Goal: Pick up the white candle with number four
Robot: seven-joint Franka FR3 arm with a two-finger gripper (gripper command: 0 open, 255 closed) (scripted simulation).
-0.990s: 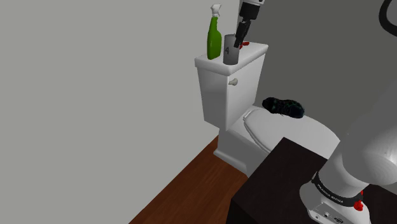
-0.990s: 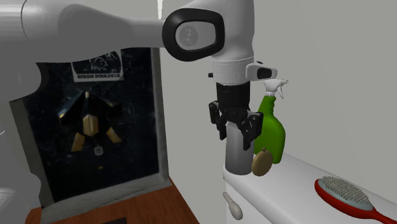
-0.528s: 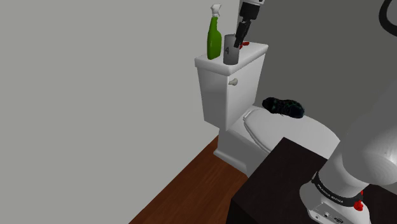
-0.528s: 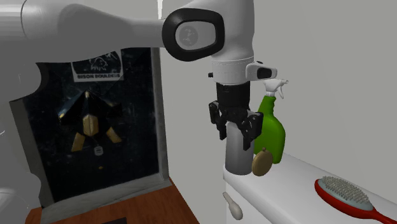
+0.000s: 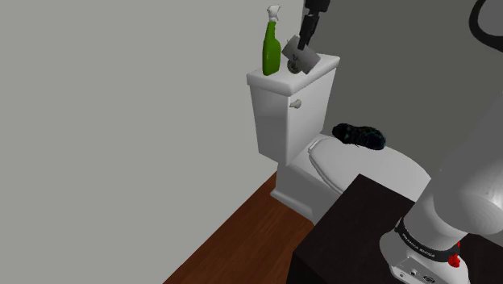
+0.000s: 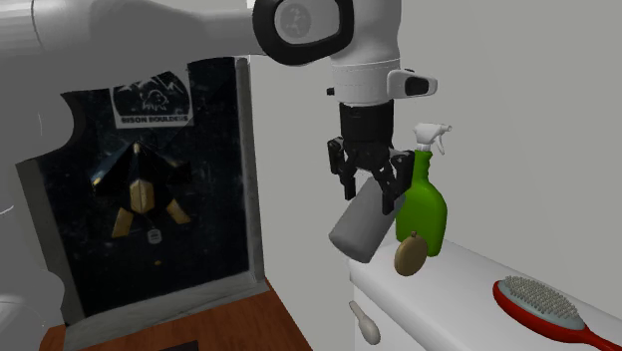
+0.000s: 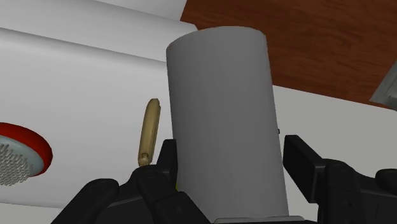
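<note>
Checking for the digit on candle (image 5: 300,61): too small to read from the shoulder, plain grey side toward the other two cameras. Gripped end buried between fingers (image 7: 308,168) in wrist view. Gap between low end and tank lid (image 5: 262,80): hard to judge. Green bottle (image 6: 425,204) partly covered by gripper (image 6: 374,194) in second exterior view. Red brush (image 6: 543,311) cut off at that view's lower right corner.

Clamped on candle, one finger per side, no slack visible. Tilted, hanging below the fingertips, low end toward second exterior view's left, over the lid's end just beside bottle. Tan disc (image 6: 410,256) on edge by bottle's foot, near candle, apart from it.

White toilet (image 5: 278,129) below, flush lever (image 5: 296,104) on tank front, dark lump (image 5: 359,135) on seat. Plain grey wall (image 5: 121,121) behind. Brown wood floor (image 5: 242,230). Dark stand (image 5: 355,234) at shoulder view's lower right. Dark panel (image 6: 140,229) at second exterior view's left.
</note>
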